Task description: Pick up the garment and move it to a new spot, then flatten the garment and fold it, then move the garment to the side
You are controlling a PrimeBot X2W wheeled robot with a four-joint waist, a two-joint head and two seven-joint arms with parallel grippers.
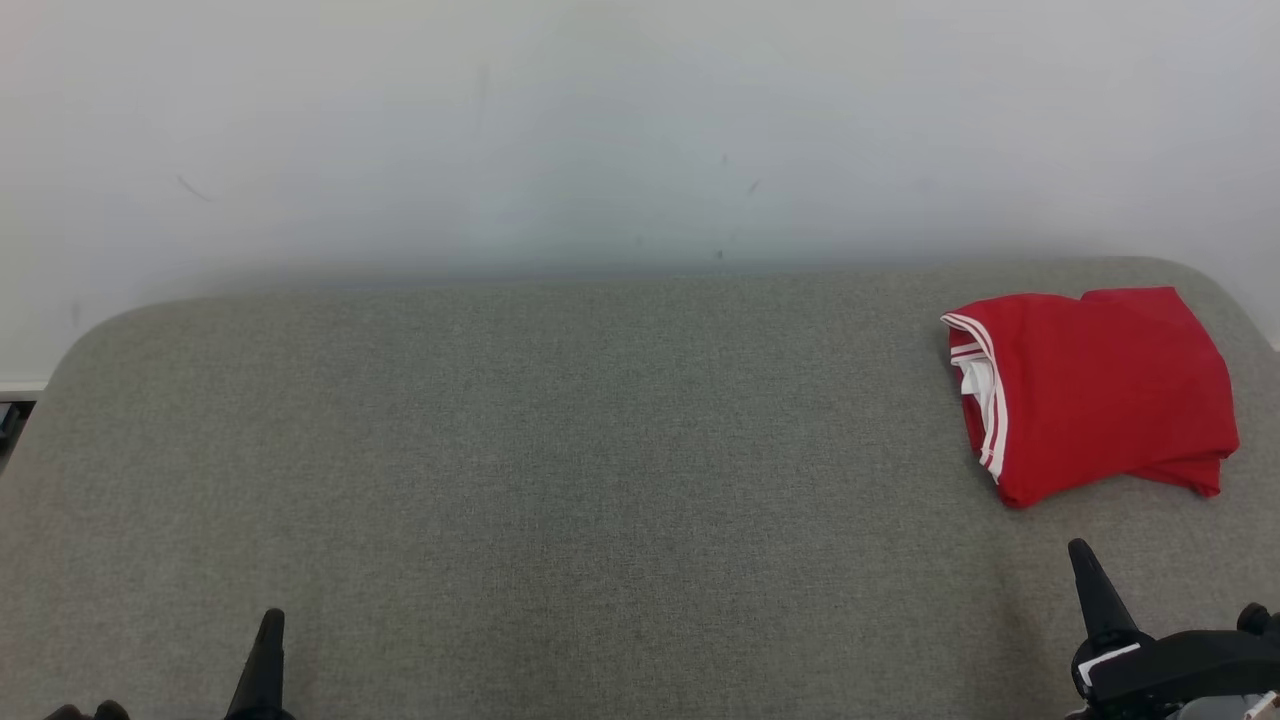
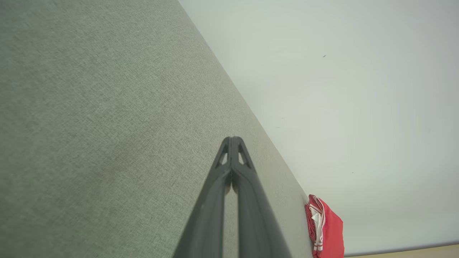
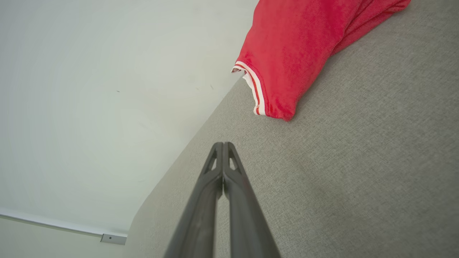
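A red garment (image 1: 1095, 390) with white striped trim lies folded in a compact bundle at the far right of the grey fabric surface (image 1: 560, 460). My right gripper (image 1: 1082, 553) is shut and empty, a short way in front of the garment and apart from it. In the right wrist view its tips (image 3: 223, 145) meet, with the garment (image 3: 297, 53) beyond them. My left gripper (image 1: 271, 618) sits at the lower left, shut on nothing, far from the garment. The left wrist view has its closed tips (image 2: 233, 139) over bare fabric, the garment (image 2: 328, 227) small in the distance.
A pale wall (image 1: 640, 130) rises directly behind the surface's back edge. The surface's corners are rounded, and it drops off at the left (image 1: 40, 400) and right sides. A pale floor and skirting strip (image 3: 53, 225) lie beyond the edge in the right wrist view.
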